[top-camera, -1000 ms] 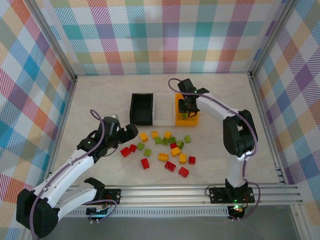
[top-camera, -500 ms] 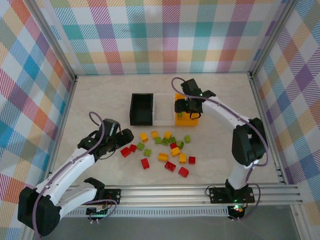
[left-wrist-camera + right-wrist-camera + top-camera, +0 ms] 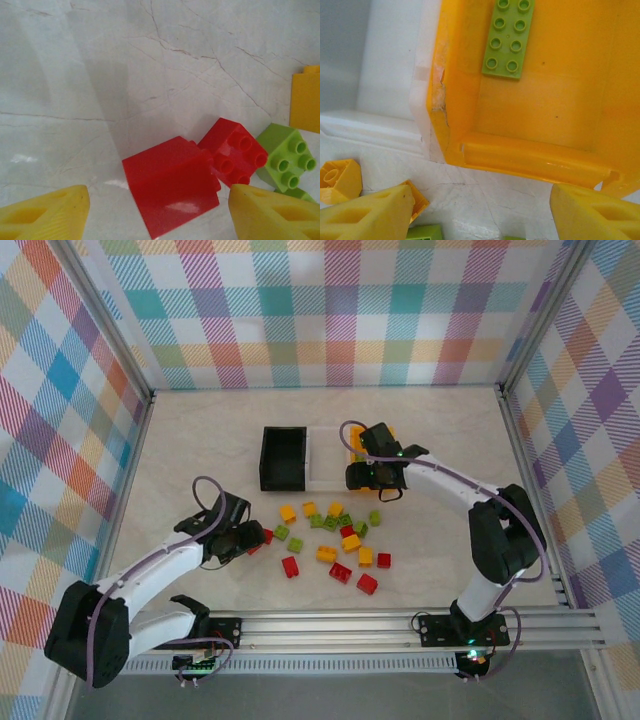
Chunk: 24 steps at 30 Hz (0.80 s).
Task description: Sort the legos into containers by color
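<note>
Several red, orange and green legos [image 3: 335,540] lie scattered in front of three bins: black [image 3: 283,458], white [image 3: 325,455] and orange [image 3: 357,452]. My left gripper [image 3: 238,540] is open and low over the pile's left end. A red brick [image 3: 170,185] lies on its side between the fingers [image 3: 272,215], untouched. A second red brick [image 3: 234,157] and a green one [image 3: 287,155] sit just beyond. My right gripper [image 3: 375,478] is open and empty at the front edge of the orange bin [image 3: 530,115]. A green plate [image 3: 509,37] lies inside that bin.
The white bin [image 3: 385,65] touches the orange bin's left side. Orange bricks [image 3: 337,180] and a green brick [image 3: 422,232] lie by the right gripper's left finger. Patterned walls enclose the table, and a metal rail [image 3: 400,625] runs along the near edge.
My left gripper has swung toward the near edge and come down over the red bricks. The right gripper has drawn back from above the orange bin to its front edge.
</note>
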{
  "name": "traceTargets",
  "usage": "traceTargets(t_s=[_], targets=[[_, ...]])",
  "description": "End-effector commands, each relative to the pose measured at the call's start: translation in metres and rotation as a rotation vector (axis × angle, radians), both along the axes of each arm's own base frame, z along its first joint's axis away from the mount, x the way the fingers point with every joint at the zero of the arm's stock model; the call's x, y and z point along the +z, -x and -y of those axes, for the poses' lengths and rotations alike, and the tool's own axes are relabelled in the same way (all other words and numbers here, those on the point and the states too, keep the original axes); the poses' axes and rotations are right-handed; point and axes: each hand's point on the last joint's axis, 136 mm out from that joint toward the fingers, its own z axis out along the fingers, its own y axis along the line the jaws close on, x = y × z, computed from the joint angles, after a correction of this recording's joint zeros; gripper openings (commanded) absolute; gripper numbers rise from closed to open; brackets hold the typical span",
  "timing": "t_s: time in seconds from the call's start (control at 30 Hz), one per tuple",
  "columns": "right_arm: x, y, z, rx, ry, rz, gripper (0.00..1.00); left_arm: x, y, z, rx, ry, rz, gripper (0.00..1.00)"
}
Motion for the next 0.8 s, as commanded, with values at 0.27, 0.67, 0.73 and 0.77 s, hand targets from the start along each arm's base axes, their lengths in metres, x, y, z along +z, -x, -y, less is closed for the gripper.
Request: traceTargets(t_s=[0.27, 0.67, 0.73, 0.77], targets=[[0.018, 0.001, 0.000, 0.005, -0.044, 0.065, 0.72, -0.012, -0.008, 0.004, 0.015, 0.015, 0.004, 0.58], [0.017, 0.000, 0.004, -0.011, -0.027, 0.070, 0.72, -0.016, 0.002, -0.007, 0.018, -0.043, -0.039, 0.47], [0.017, -0.001, 0.004, -0.011, -0.028, 0.071, 0.73, -0.016, 0.004, -0.009, 0.016, -0.064, -0.060, 0.46], [0.017, -0.001, 0.005, -0.013, -0.028, 0.071, 0.73, -0.016, 0.006, -0.011, 0.013, -0.073, -0.069, 0.49]])
